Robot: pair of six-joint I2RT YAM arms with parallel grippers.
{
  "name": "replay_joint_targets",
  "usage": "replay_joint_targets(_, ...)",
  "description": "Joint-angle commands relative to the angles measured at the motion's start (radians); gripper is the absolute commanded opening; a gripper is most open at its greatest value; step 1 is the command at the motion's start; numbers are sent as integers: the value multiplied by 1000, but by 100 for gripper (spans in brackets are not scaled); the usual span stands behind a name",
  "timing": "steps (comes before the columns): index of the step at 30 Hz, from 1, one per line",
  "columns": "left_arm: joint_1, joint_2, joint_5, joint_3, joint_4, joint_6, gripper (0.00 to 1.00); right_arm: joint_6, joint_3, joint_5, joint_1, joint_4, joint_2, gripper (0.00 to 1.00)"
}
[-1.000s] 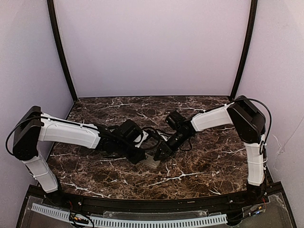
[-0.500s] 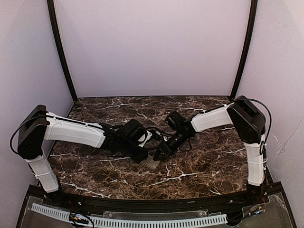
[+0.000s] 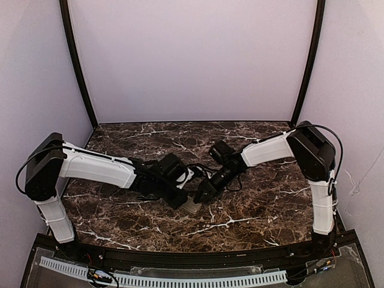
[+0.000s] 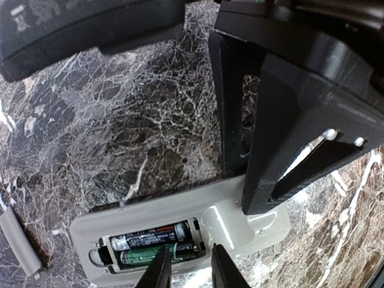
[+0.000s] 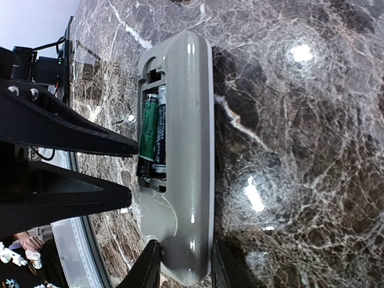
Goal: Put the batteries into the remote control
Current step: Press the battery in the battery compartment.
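Evidently both batteries point(image 4: 155, 244) are sitting inside the remote control point(image 4: 240, 228) (cover point(image 4: 21, 243) lying off), right gripper point(image 5: 183, 264) straddling its end, left gripper point(image 4: 187, 267) hovering parted, empty.

In the left wrist view, the left gripper point(image 4: 187, 264) shows only two fingertips point(image 4: 157, 271). The rest is lost below the frame, and one tip overlaps the edge of the batteries point(image 4: 153, 245). The right gripper point(image 4: 246, 192), black and looming, blocks one end of the remote control point(image 4: 180, 216) and runs off the top and right edges. A grey strip point(image 4: 21, 240) (what it is cannot be told) is clipped by the left edge. From above, both grippers cover most of the remote, leaving a pale sliver, and the batteries are too small to find there.
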State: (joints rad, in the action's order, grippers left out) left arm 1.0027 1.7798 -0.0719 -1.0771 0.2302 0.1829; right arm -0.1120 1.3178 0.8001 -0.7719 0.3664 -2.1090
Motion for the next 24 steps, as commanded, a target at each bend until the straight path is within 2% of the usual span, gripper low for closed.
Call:
replay_joint_targets(1, 6, 10, -22, -11, 9, -9, 25, -1, -14, -36, -14, 0, -6, 27)
replay_joint_targets(10, 5, 33, -49, -10, 15, -11, 24, 7, 0, -44, -15, 15, -19, 25)
replay_joint_targets(16, 5, 33, -104, -9, 30, 0, 18, 11, 1, -59, -15, 21, -23, 23)
replay_joint_targets(24, 6, 35, -38, 15, -5, 4, 12, 13, -1, -61, -15, 24, -26, 23)
